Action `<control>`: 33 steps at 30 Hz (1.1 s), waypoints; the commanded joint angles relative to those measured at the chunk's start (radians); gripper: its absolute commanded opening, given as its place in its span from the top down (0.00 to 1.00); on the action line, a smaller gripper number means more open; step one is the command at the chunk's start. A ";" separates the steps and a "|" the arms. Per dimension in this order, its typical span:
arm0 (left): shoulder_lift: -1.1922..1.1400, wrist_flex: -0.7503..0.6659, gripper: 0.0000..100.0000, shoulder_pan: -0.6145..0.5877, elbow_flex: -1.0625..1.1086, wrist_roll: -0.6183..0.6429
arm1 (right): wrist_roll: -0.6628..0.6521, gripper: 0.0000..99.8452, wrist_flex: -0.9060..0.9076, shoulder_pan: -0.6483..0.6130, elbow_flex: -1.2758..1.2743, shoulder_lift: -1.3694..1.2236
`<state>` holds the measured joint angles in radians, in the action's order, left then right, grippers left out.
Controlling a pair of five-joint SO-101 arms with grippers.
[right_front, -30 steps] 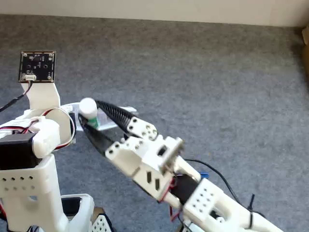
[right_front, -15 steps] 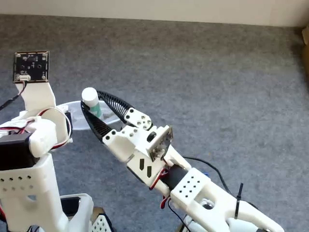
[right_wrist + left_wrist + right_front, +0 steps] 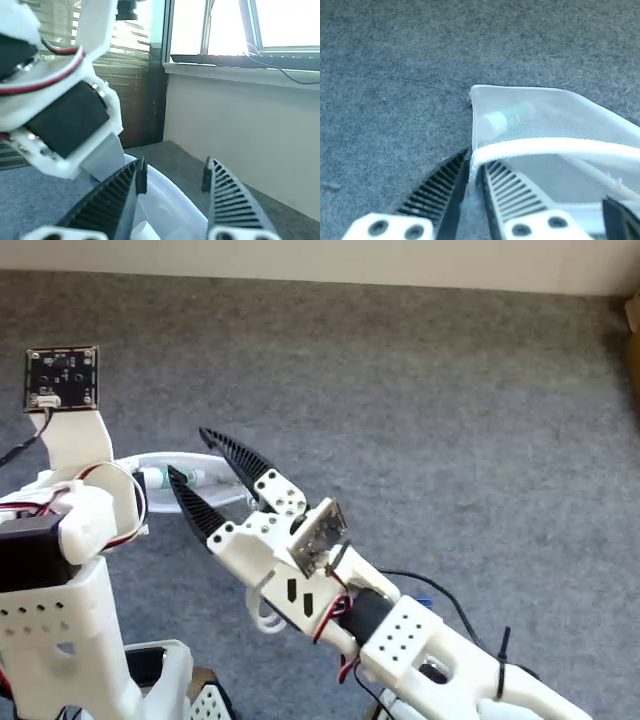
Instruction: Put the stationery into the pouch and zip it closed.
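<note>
Dropped from the right gripper (image 3: 188,452), now partly open, the glue stick (image 3: 504,118) lies inside the pouch (image 3: 555,145) at left, its rim pinched by the left gripper (image 3: 476,161); zipping apparently remains.

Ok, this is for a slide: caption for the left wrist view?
Left gripper pinches the white mesh pouch by its rim, a white-and-green stick inside, above grey carpet.

I am working over grey carpet (image 3: 450,390); daylight is pouring through a window (image 3: 280,25) above a pale wall (image 3: 240,115), blinds (image 3: 135,45) hanging alongside.
</note>
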<state>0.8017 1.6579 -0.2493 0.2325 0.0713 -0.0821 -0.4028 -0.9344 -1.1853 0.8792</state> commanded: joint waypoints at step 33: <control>0.007 0.002 0.99 -0.013 0.018 0.006 | -0.002 0.83 1.110 0.214 0.487 0.130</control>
<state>0.8032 1.6579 -0.2524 0.2555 0.0713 -0.0836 0.6084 -0.7748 -0.7956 0.9851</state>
